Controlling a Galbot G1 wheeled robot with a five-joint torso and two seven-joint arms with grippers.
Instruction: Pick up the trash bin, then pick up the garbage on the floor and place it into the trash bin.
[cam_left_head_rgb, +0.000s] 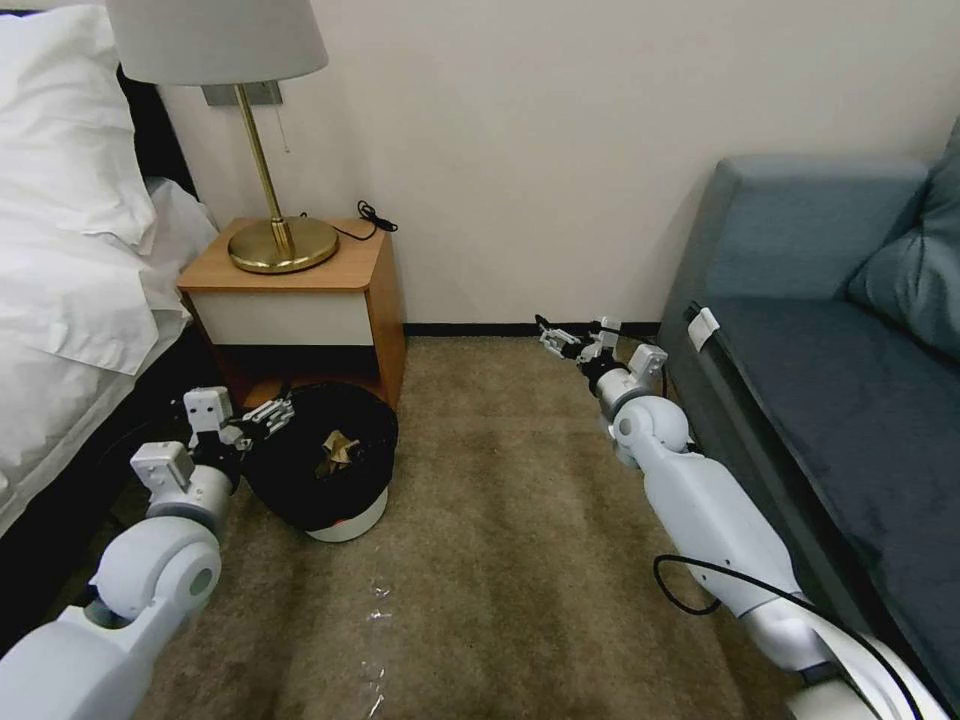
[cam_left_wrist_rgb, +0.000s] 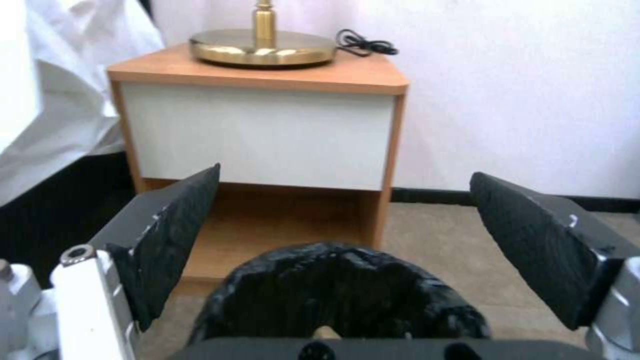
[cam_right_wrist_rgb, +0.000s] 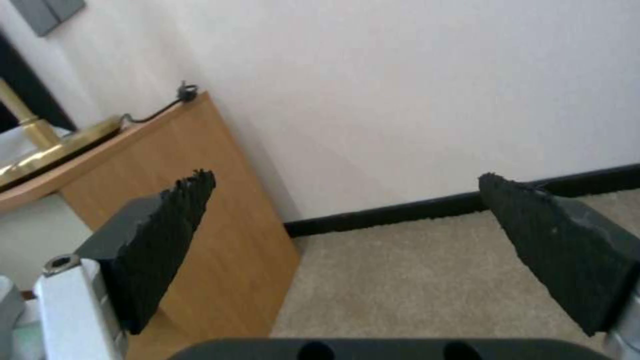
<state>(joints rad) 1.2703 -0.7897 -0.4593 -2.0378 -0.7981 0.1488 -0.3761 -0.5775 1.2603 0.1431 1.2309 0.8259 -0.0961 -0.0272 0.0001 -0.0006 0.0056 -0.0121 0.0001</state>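
The right gripper (cam_right_wrist_rgb: 347, 250) hangs with its jaws spread wide, holding nothing — tan carpet floor (cam_right_wrist_rgb: 427, 280) lies between them. A wooden nightstand (cam_right_wrist_rgb: 200, 210) stands against the white wall (cam_right_wrist_rgb: 400, 90). On the nightstand's top rests a brass lamp base (cam_right_wrist_rgb: 53, 150), with a black cord (cam_right_wrist_rgb: 160, 102) just beside it, toward the wall. Beside the nightstand, a dark baseboard (cam_right_wrist_rgb: 413, 207) runs along the wall's foot.
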